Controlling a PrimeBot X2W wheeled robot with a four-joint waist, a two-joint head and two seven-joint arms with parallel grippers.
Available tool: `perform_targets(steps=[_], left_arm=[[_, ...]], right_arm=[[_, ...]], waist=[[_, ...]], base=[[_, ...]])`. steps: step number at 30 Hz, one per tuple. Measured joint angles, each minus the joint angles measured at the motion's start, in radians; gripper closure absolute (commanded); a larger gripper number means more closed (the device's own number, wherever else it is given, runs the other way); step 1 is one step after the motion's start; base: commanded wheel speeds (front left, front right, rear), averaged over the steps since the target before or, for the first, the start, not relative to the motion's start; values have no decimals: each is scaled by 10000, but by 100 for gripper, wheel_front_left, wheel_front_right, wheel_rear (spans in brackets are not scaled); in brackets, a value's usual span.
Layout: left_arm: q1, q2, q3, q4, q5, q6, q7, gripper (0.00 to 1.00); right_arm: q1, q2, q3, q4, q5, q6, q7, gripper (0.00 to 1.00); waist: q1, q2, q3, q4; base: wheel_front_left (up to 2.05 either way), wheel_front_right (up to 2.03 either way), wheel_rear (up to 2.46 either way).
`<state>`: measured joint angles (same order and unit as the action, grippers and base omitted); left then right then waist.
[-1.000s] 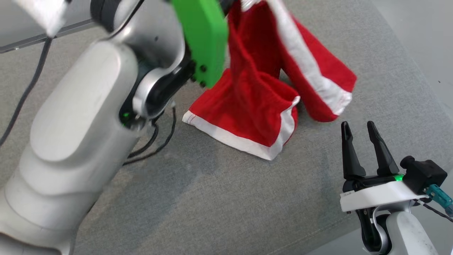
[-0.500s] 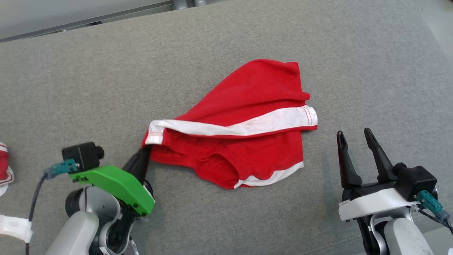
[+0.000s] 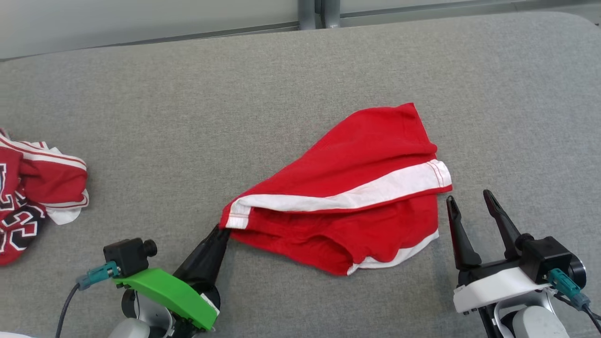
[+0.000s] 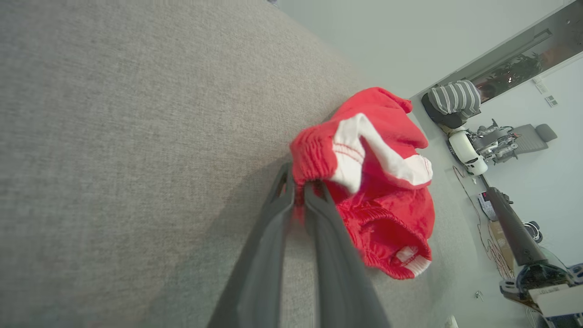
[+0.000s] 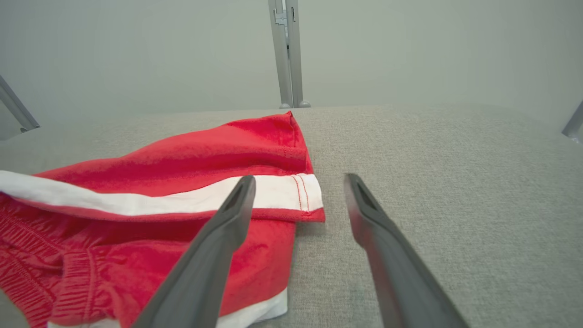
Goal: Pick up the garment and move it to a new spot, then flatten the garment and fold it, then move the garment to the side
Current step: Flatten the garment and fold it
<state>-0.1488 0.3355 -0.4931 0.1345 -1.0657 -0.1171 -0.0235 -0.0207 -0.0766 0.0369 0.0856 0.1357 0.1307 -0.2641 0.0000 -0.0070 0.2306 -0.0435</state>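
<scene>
The garment (image 3: 357, 188), red shorts with white trim, lies rumpled on the grey padded surface (image 3: 188, 117). My left gripper (image 3: 224, 231) sits low at the front left, its fingers nearly together and pinching the waistband corner at the garment's left end. In the left wrist view the red cloth (image 4: 382, 182) bunches right at the tips of my left gripper (image 4: 298, 184). My right gripper (image 3: 469, 197) stands open just off the garment's right edge, nothing between its fingers. In the right wrist view the garment (image 5: 182, 168) lies left of and under my right gripper (image 5: 298, 180).
A second red and white piece of clothing (image 3: 33, 188) lies crumpled at the far left of the surface. Metal posts (image 3: 319, 11) stand behind the back edge. Bare grey surface stretches behind and to the right of the shorts.
A second ago the garment hung from my raised left gripper; it now lies on the surface with the left arm lowered to the front left. The head camera has shifted. The right gripper stayed open.
</scene>
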Motion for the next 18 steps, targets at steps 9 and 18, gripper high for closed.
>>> perform_targets(steps=[9, 18], left_arm=[[-4, 493, -596, 502, -174, -117, -825, 0], [574, 863, 370, 1053, 1018, 79, -2341, 0]], right_arm=[[177, -81, 19, 17, 0, 0, 0, 0], [445, -151, -341, -481, -151, 0, 0, 0]], waist=[[0, 0, -427, 360], [0, 0, -926, 436]], base=[[0, 0, 0], [0, 0, 0]])
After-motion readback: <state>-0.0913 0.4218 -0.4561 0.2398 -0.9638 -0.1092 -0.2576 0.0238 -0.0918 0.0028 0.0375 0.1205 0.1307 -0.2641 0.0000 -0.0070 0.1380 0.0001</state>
